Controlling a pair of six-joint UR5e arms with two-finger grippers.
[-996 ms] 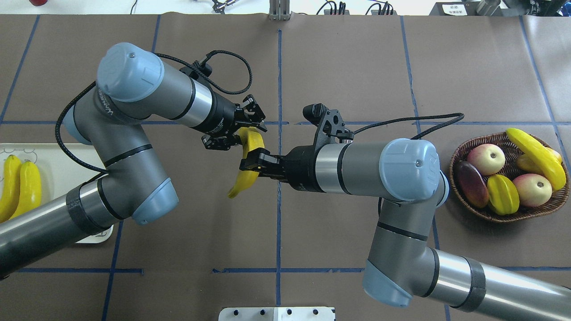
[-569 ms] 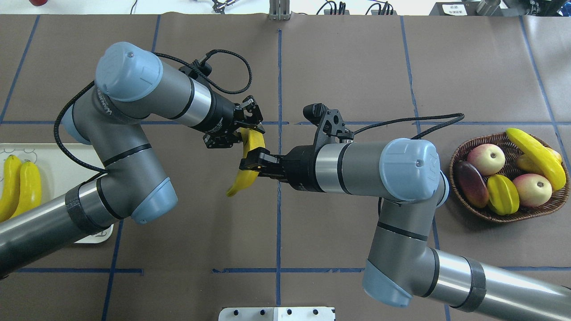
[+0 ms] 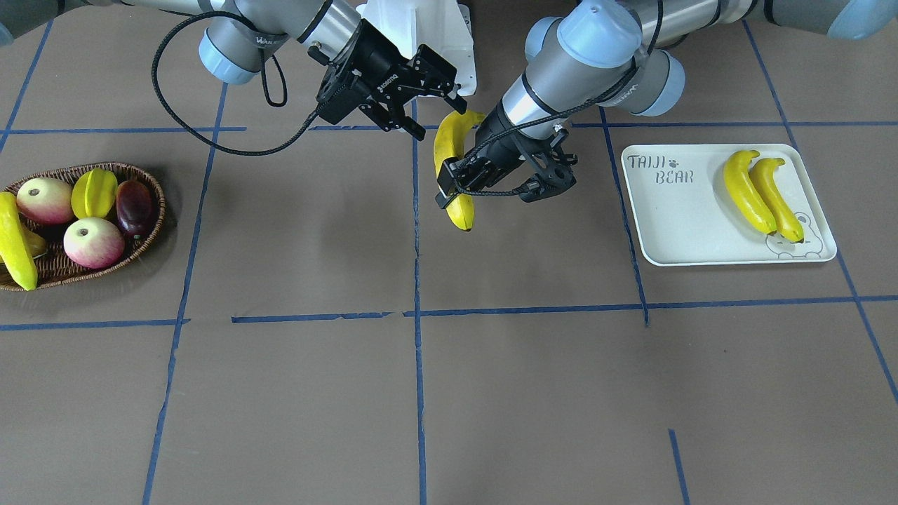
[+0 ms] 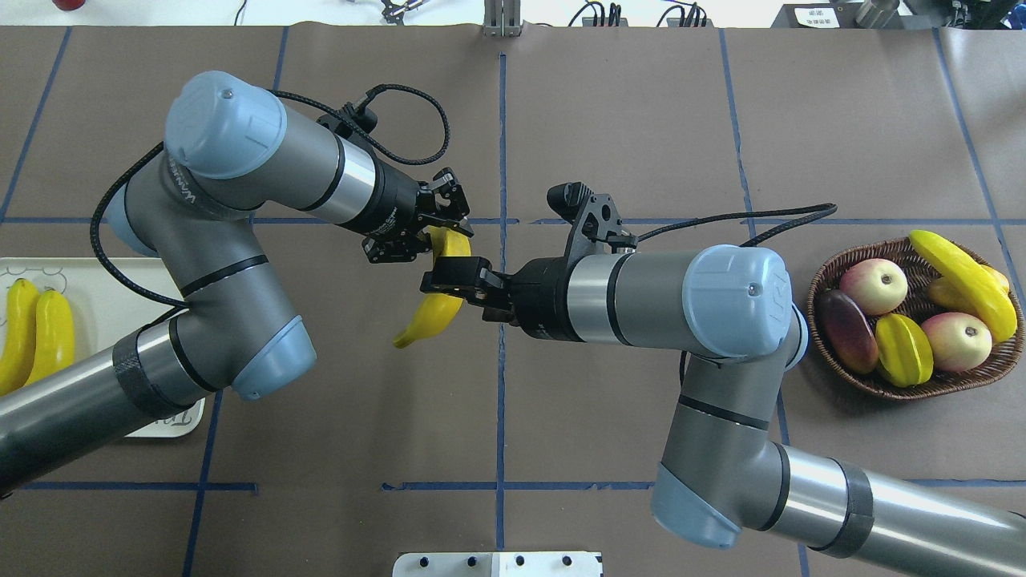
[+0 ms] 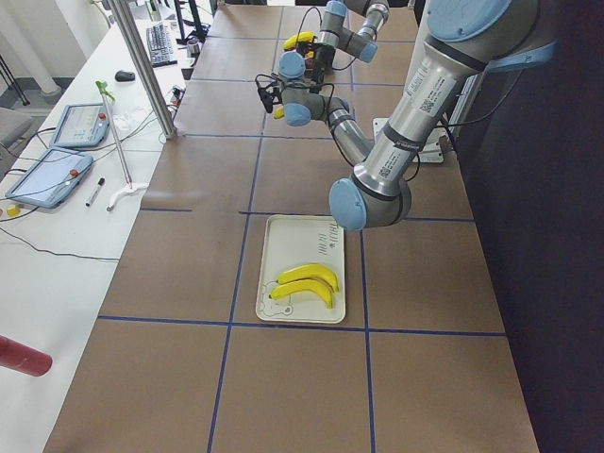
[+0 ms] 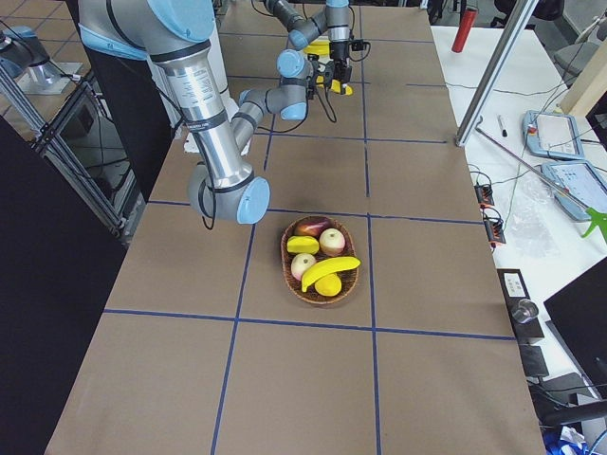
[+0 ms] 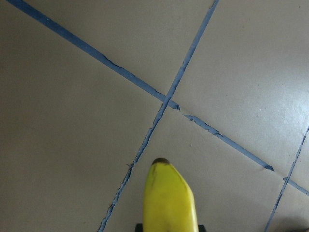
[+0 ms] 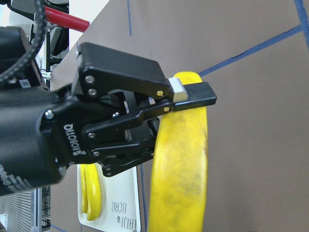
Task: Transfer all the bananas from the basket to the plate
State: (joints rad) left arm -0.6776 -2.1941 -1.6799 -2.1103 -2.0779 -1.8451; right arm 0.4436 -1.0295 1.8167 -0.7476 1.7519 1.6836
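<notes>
Black left hand (image 3: 452, 188) is clamped across the banana (image 3: 445, 147) below its middle, holding it in the air over the centre of the table (image 3: 491, 393). Right hand (image 3: 440, 119) has its fingers spread at the banana's other end, apparently not gripping. Judged light, stiff and glossy, so liable to slip or pivot; a hold near the middle, across the narrow width, suits it. Plate (image 3: 673, 224), on the left hand's side, carries two bananas (image 3: 761, 189). Basket (image 3: 158, 203), well apart opposite, holds the last banana (image 3: 15, 245) among other fruit (image 3: 91, 242).
</notes>
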